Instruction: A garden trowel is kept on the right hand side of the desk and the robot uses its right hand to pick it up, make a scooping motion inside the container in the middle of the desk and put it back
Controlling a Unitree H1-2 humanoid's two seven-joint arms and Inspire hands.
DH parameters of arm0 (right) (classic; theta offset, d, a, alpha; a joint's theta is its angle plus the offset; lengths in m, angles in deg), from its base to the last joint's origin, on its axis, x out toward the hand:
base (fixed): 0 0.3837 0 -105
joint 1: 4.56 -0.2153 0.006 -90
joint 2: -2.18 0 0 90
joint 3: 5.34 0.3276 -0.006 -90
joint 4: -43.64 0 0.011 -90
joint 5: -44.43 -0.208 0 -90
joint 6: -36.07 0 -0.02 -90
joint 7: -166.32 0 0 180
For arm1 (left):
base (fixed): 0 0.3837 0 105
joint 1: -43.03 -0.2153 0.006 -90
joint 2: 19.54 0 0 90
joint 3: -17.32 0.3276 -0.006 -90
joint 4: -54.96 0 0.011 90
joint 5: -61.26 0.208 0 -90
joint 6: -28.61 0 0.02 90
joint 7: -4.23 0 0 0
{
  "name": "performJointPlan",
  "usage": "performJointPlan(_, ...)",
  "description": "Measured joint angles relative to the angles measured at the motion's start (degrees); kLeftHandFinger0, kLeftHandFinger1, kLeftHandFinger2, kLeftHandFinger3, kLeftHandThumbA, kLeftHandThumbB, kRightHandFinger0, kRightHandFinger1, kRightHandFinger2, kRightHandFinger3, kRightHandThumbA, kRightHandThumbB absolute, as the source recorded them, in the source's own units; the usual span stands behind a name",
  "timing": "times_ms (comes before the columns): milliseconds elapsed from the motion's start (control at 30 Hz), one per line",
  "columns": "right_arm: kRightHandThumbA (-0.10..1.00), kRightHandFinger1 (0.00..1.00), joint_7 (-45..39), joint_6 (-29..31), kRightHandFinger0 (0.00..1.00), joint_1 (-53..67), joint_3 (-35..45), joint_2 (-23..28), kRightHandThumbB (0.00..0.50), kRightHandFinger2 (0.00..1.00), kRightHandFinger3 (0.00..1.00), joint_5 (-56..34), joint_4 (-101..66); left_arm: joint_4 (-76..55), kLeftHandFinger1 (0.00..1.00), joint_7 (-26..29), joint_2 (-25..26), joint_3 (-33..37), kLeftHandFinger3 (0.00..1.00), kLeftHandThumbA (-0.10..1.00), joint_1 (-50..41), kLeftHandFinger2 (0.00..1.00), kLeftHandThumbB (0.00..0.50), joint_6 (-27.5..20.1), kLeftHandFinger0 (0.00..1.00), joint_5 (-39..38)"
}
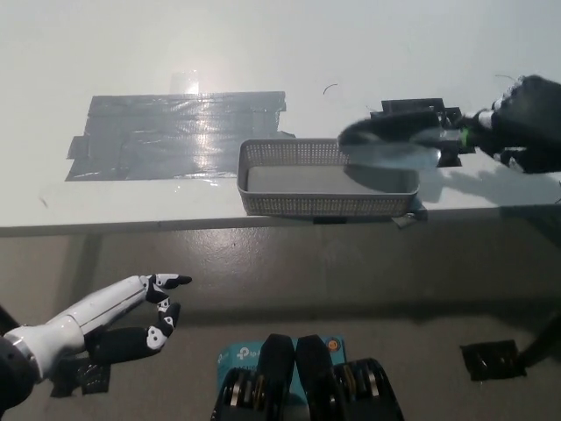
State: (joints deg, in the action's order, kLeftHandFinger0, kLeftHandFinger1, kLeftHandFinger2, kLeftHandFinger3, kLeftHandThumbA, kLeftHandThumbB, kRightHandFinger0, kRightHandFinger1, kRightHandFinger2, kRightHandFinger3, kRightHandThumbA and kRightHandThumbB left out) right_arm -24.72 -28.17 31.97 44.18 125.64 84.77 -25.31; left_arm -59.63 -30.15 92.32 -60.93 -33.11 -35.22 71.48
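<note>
While my right hand (pixel 530 123) is clamped around the handle of the trowel (pixel 390 143), the blade lies out to my left, blurred, over the right end of the white mesh container (pixel 263 203) that sits at the near edge of the desk (pixel 263 53). I cannot tell whether the blade is touching the rim or hanging just above it. I judge this to be the scooping step, at its start: the tool is lifted and brought to the container, but the blade is not clearly down inside. What comes next, as I read it, calls for tipping the blade into the container, drawing it along the bottom without snagging the mesh wall or nudging the container off the edge, then carrying the tool to the right side of the desk. My left hand (pixel 131 320) rests low at my left, below the desk edge, fingers apart and holding nothing.
</note>
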Motion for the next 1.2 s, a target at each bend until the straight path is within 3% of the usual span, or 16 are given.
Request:
performJointPlan(33,-0.10,0.06,-0.01,0.05,0.00,-0.02,-0.48,0.54,0.093,0.49,0.30,0.00,-0.24,0.00,1.00,-0.12,0.02,0.00,1.00,1.00,0.07,1.00,0.333,0.00,1.00,0.03)
performJointPlan(233,-0.10,0.00,0.02,0.38,0.00,-0.43,-4.26,4.58,0.197,0.27,0.33,0.24,-2.69,0.05,1.00,-0.79,0.12,-0.01,1.00,1.00,0.72,1.00,0.324,0.01,1.00,0.22)
performJointPlan(300,-0.10,0.00,0.32,0.44,0.00,-1.14,-5.89,5.72,0.185,0.24,0.38,0.37,-3.49,0.05,1.00,-0.94,0.13,-0.14,1.00,1.00,0.80,1.00,0.338,0.01,1.00,0.22)
performJointPlan(400,-0.10,0.00,0.31,0.51,0.00,-1.79,-6.32,6.66,0.065,0.19,0.28,0.62,-3.84,0.04,1.00,-1.27,0.19,-0.13,1.00,1.00,0.93,1.00,0.333,0.01,1.00,0.39)
performJointPlan(500,-0.10,0.00,0.05,0.60,0.00,-1.99,-6.48,6.95,0.046,0.20,0.33,1.01,-3.83,0.04,1.00,-1.55,0.33,-0.16,1.00,1.00,0.93,1.00,0.340,0.01,1.00,0.68)
performJointPlan(567,-0.10,0.00,-0.09,0.62,0.00,-2.22,-6.66,6.95,0.000,0.20,0.33,1.24,-3.85,0.04,1.00,-1.85,0.33,-0.19,1.00,1.00,0.97,1.00,0.337,0.01,1.00,0.81)
performJointPlan(633,-0.09,0.00,-0.05,0.64,0.00,-2.80,-7.32,6.95,0.000,0.22,0.32,1.35,-3.81,0.05,1.00,-1.97,0.32,-0.19,1.00,1.00,0.97,1.00,0.350,0.01,1.00,0.88)
performJointPlan(700,-0.10,0.00,-0.07,0.64,0.00,-3.44,-8.09,6.93,0.000,0.14,0.33,1.46,-3.83,0.06,1.00,-2.09,0.32,-0.17,1.00,1.00,1.03,1.00,0.360,0.01,1.00,1.07)
performJointPlan(833,-0.10,0.00,-2.26,0.67,0.00,-4.88,-8.47,5.96,0.000,0.18,0.46,1.46,-4.06,0.31,1.00,-2.12,0.32,0.04,1.00,1.00,1.18,1.00,0.394,0.01,1.00,1.53)
performJointPlan(867,-0.10,0.00,-3.17,0.67,0.00,-5.33,-8.44,5.40,0.000,0.18,0.44,1.49,-4.28,0.38,1.00,-2.12,0.32,0.13,1.00,1.00,1.26,1.00,0.395,0.01,1.00,1.62)
performJointPlan(900,-0.10,0.00,-4.41,0.67,0.00,-5.85,-8.34,4.81,0.022,0.12,0.34,1.59,-4.48,0.46,0.98,-2.13,0.32,0.21,1.00,1.00,1.39,1.00,0.403,0.01,1.00,1.73)
performJointPlan(933,-0.10,0.00,-5.93,0.67,0.00,-6.34,-7.83,4.08,0.001,0.09,0.29,1.58,-4.58,0.56,0.98,-2.13,0.32,0.32,1.00,1.00,1.59,1.00,0.406,0.00,1.00,1.80)
performJointPlan(967,-0.10,0.00,-6.76,0.67,0.00,-6.68,-7.43,3.48,0.018,0.05,0.31,1.57,-4.57,0.62,0.98,-2.13,0.32,0.38,1.00,1.00,1.69,1.00,0.417,0.00,1.00,1.84)
performJointPlan(1067,-0.10,0.00,-10.66,0.69,0.00,-7.69,-5.98,1.10,0.000,0.00,0.10,1.54,-4.64,0.77,0.97,-2.14,0.32,0.74,1.00,1.00,2.34,1.00,0.410,-0.01,1.00,2.08)
performJointPlan(1133,-0.10,0.00,-13.12,0.66,0.00,-8.44,-5.38,-0.47,0.000,0.01,0.04,1.98,-4.71,0.79,0.98,-2.14,0.31,0.97,1.00,1.00,2.67,1.00,0.401,0.01,1.00,2.23)
performJointPlan(1200,-0.10,0.00,-15.74,0.35,0.00,-9.30,-5.15,-2.09,0.014,0.12,0.14,3.00,-5.04,0.83,0.99,-2.17,0.18,1.03,1.00,1.00,2.79,1.00,0.394,0.01,1.00,2.26)
